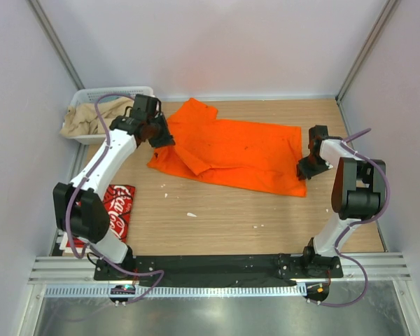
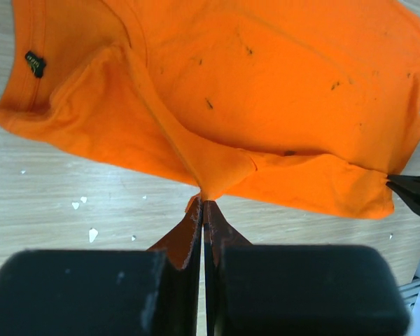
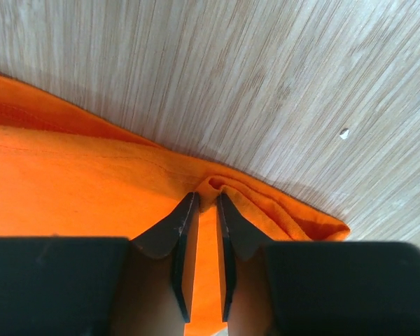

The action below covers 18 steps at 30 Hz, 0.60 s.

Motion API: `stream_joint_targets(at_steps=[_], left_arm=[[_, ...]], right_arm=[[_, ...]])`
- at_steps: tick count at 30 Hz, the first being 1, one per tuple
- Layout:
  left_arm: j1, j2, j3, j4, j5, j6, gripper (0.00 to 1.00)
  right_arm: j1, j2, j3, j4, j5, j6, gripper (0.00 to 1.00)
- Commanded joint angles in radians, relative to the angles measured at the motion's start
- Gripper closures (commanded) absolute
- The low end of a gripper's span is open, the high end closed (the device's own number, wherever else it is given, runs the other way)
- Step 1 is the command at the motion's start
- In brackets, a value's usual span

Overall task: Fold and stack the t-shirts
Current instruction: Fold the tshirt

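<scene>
From above, the orange t-shirt (image 1: 245, 150) is being shown spread across the far middle of the wooden table (image 1: 224, 217). The left gripper (image 1: 157, 136) is at its left edge and the right gripper (image 1: 306, 168) at its near right corner. The red t-shirt (image 1: 119, 206) with white script is lying at the near left, partly hidden by the left arm and well apart. In the left wrist view, a peak of orange cloth is being pinched between fingers pressed together. In the right wrist view, a ridge of hem is being flanked by jaws standing narrowly apart; whether it is being gripped cannot be told. The cloth is being judged light, soft and limp, so it is best taken at hems and corners.
</scene>
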Motion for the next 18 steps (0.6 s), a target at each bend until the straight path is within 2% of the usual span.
stream_joint_targets(at_steps=[1,6,10,18], left_arm=[[-0.002,0.047,0.059,0.044,0.018,0.022,1.00],[-0.002,0.140,0.124,0.053,0.017,0.025,1.00],[-0.002,0.202,0.171,0.066,0.024,0.025,1.00],[-0.002,0.274,0.246,0.084,0.006,0.011,1.00]], right_arm=[[-0.004,0.005,0.006,-0.001,0.014,-0.011,0.81],[-0.004,0.008,0.016,0.000,0.017,-0.031,0.88],[-0.004,0.015,0.020,-0.006,0.012,-0.037,0.97],[-0.004,0.017,0.017,-0.004,0.014,-0.051,0.99]])
